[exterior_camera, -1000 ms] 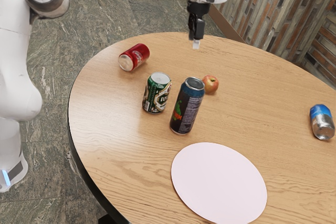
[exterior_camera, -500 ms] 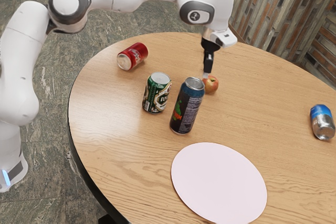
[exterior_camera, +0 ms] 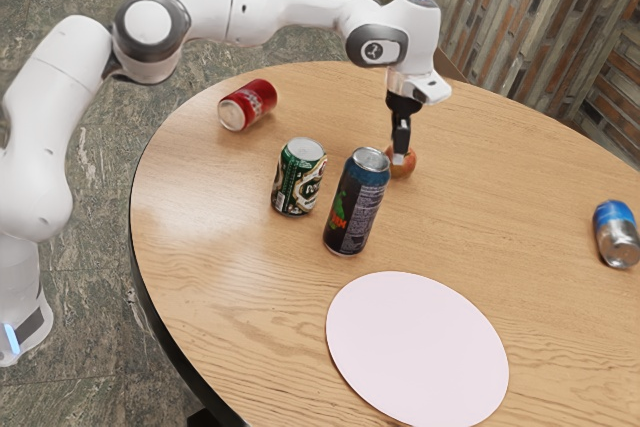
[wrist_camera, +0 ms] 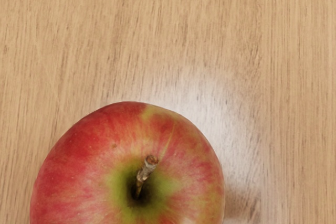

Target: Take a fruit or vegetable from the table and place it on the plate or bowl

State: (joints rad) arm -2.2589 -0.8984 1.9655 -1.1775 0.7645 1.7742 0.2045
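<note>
A red and yellow-green apple (exterior_camera: pixel 406 165) sits on the round wooden table (exterior_camera: pixel 500 157), just behind a tall dark can. My gripper (exterior_camera: pixel 401 151) points straight down onto it, its black fingers reaching the apple's top, open. In the wrist view the apple (wrist_camera: pixel 131 171) lies directly under my hand, stem up, resting on the wood. The flat pale pink plate (exterior_camera: pixel 417 347) lies at the table's near edge, well in front of the apple, with nothing on it.
The tall dark can (exterior_camera: pixel 356 201) and a green can (exterior_camera: pixel 298 177) stand upright between apple and plate. A red can (exterior_camera: pixel 248 106) lies toward the exterior view's left, a blue can (exterior_camera: pixel 615 233) at its right edge. A slatted wall stands behind.
My arm has come down from above the table's far edge to the apple. The red can has shifted slightly toward the exterior view's left, and the blue can toward its right.
</note>
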